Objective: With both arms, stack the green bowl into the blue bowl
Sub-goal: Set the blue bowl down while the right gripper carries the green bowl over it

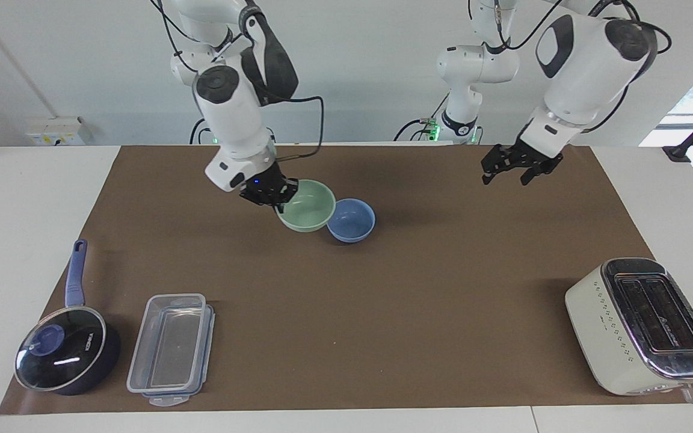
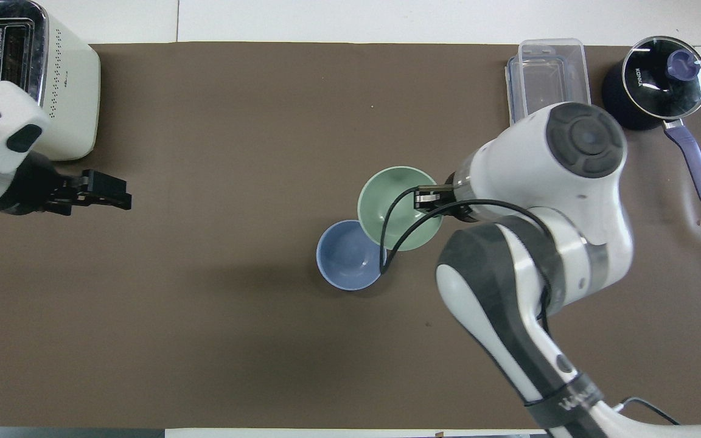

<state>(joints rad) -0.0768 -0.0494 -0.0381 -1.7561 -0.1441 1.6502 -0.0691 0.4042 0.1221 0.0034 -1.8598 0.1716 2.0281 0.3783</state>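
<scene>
Over the middle of the brown mat (image 1: 418,313), the right gripper (image 1: 269,191) hangs at the end of an arm that bends down steeply from its raised elbow, its wrist tilted toward the left arm's end of the table. Its fingers are clamped on the rim of the green bowl (image 1: 307,206), gripping the side that faces the right arm's end. In the overhead view the right gripper (image 2: 431,199) sits at the edge of the green bowl (image 2: 394,207), mostly hidden under the white wrist housing. The green bowl is held up off the mat, tipped slightly, and in both views its edge overlaps the rim of the blue bowl (image 1: 351,220). The blue bowl (image 2: 349,255) stands upright on the mat, empty.

The left gripper (image 1: 514,170) is in the air over bare mat toward the left arm's end, well apart from both bowls, with its forearm angled down from a high elbow. Its fingers point downward and are spread apart, holding nothing. From overhead the left gripper (image 2: 107,191) shows just beside the toaster (image 2: 28,79).

A clear plastic container (image 1: 172,349) and a dark saucepan (image 1: 67,355) with a glass lid rest at the right arm's end, farther from the robots than the bowls.
</scene>
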